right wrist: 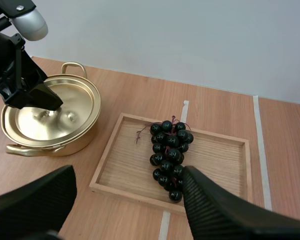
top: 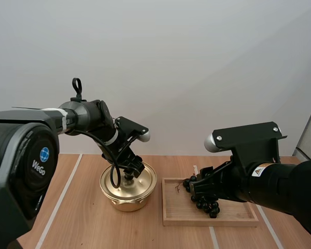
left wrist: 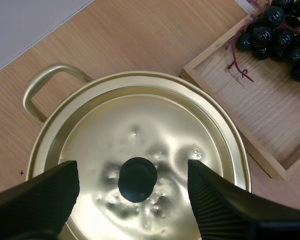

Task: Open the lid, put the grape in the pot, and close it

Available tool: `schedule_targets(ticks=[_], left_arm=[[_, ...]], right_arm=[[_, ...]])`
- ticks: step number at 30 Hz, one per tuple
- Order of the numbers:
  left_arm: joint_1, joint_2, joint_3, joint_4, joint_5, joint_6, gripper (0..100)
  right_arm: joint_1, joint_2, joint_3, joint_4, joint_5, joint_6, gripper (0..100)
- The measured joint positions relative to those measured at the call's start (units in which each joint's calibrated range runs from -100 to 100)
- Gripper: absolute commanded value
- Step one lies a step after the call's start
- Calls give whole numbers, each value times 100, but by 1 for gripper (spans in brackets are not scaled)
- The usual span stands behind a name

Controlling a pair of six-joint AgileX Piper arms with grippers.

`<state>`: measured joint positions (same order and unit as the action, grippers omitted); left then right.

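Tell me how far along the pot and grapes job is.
Nothing done yet. The lid is on the pot; left jaws stand open either side of its knob. Grapes lie on the tray, right jaws open near them. Remaining: lift lid, move grapes, close.

bright, soft, even light; white glare mottles the lid (left wrist: 140, 125) around its knob (left wrist: 137, 179); faint shadow hugs the pot (top: 128, 199) at six o'clock.

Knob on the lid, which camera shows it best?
The left wrist view: the knob sits between the open left fingers, seen from above. The high and right wrist views show it small, below those fingers.
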<state>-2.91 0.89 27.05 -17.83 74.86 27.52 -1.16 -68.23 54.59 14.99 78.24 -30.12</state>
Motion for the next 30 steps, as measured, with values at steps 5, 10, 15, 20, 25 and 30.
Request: schedule_targets(ticks=[5, 10, 15, 20, 25, 30], left_arm=[[0, 0, 0, 0, 55, 0, 100], [0, 73, 0, 0, 35, 0, 100], [0, 350, 0, 0, -2, 0, 100], [0, 401, -12, 0, -29, 0, 35], [0, 351, -106, 11, 141, 14, 0], [0, -11, -124, 11, 428, 14, 0]], right_arm=[[0, 0, 0, 0, 0, 0, 100], [0, 0, 0, 0, 0, 0, 100], [0, 0, 0, 0, 0, 0, 100], [0, 0, 0, 0, 0, 0, 100], [0, 0, 0, 0, 0, 0, 100], [0, 0, 0, 0, -40, -42, 100]])
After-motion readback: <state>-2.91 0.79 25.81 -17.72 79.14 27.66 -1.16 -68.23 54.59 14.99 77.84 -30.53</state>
